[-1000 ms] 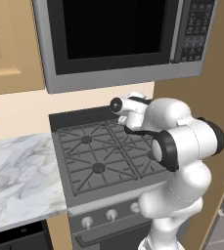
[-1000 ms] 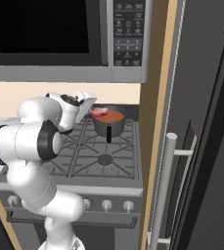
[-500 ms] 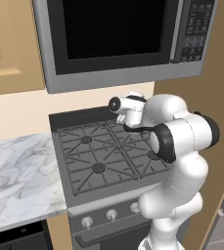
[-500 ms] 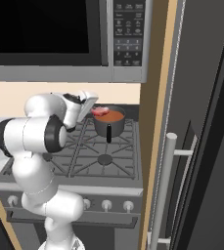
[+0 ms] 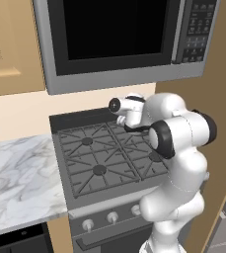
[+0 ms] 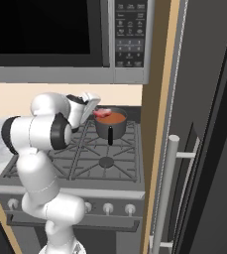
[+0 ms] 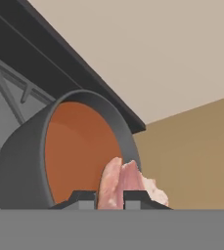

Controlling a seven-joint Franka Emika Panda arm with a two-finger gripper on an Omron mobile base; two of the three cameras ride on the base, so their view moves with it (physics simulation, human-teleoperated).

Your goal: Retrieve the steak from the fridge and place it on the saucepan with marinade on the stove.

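Observation:
The steak (image 6: 103, 113), a small red slab with pale marbling, hangs at the left rim of the saucepan (image 6: 111, 124), just above the orange-red liquid. My gripper (image 6: 96, 110) is shut on it. In the hand view the steak (image 7: 121, 185) sits pinched in my gripper (image 7: 110, 199), with one fingertip (image 7: 84, 197) on each side, and the saucepan (image 7: 25, 161) lies right beyond it. The saucepan stands on the back right burner of the stove (image 6: 85, 158), its black handle pointing to the front. The stove (image 5: 99, 158) also shows in the left base view. The fridge (image 6: 204, 124) stands to the right.
A microwave (image 5: 114, 39) hangs low over the stove, close above my hand. A tan cabinet panel (image 6: 157, 124) separates stove and fridge. The fridge's bar handle (image 6: 165, 198) juts out at the right. A marble counter (image 5: 16, 183) lies left of the stove.
My elbow has swung a little, while the hand and steak have stayed at the saucepan's rim. The grip has not changed.

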